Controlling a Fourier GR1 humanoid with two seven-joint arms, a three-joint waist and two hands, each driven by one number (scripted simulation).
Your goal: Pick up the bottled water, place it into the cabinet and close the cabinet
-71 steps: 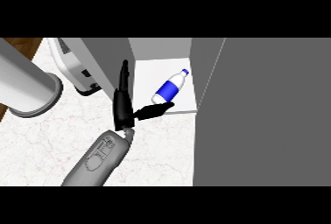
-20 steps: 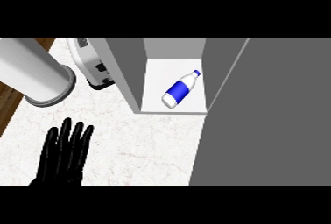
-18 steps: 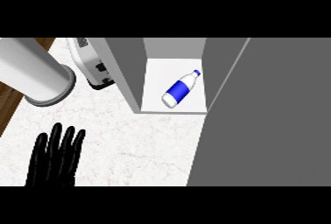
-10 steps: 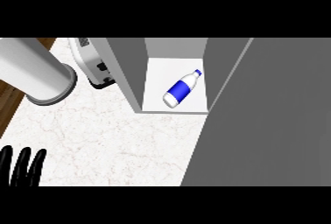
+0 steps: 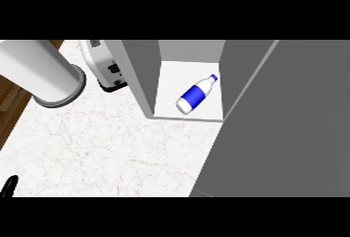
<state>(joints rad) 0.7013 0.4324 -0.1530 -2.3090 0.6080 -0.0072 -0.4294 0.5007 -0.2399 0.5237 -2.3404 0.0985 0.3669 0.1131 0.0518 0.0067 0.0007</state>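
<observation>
1. The bottled water (image 5: 195,95) is white with a blue band round its middle and a blue cap.
2. The cabinet (image 5: 140,69) has grey side walls, and its shelf floor under the bottle is plain white.
3. The cabinet door (image 5: 287,129) is flat mid-grey, with no pattern on it.
4. My worktop (image 5: 109,148) is white marble with faint, pale brownish veins.
5. Past its left edge the floor (image 5: 14,99) is dark brown wood grain.
6. The big cylinder (image 5: 41,69) is light grey, with a darker grey rim at its lower end.
7. The appliance (image 5: 103,65) beside it is white with a black base.
8. My fingers (image 5: 8,186) are black, a sliver at the lower left edge.
</observation>
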